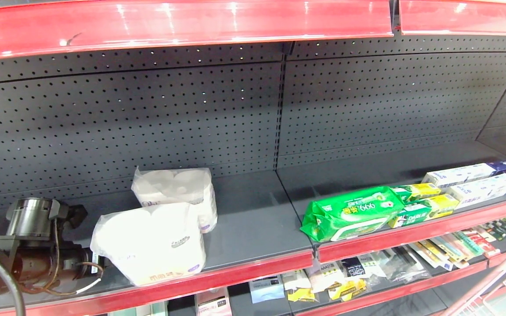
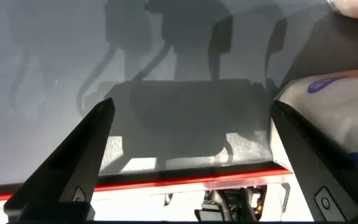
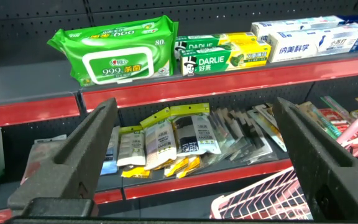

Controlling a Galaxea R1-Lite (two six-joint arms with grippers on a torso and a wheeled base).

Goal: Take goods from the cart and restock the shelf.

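Shelf [image 1: 253, 219] partly stocked with paper goods and toiletries, pink cart [image 3: 272, 199] alongside.

Over the grey shelf board the left gripper [image 2: 191, 106] hangs spread wide and empty, with a white pack of paper rolls [image 2: 340, 112] just beside one finger and a second roll pack [image 1: 178, 193] farther back. The right gripper [image 3: 194, 102], also wide apart and holding nothing, faces a green wipes pack [image 3: 114, 53] and toothpaste boxes [image 3: 219, 56] ahead of it, with sachets [image 3: 166, 146] on the tier below them. The cart's wire rim lies near and beneath that gripper; what it holds cannot be told.
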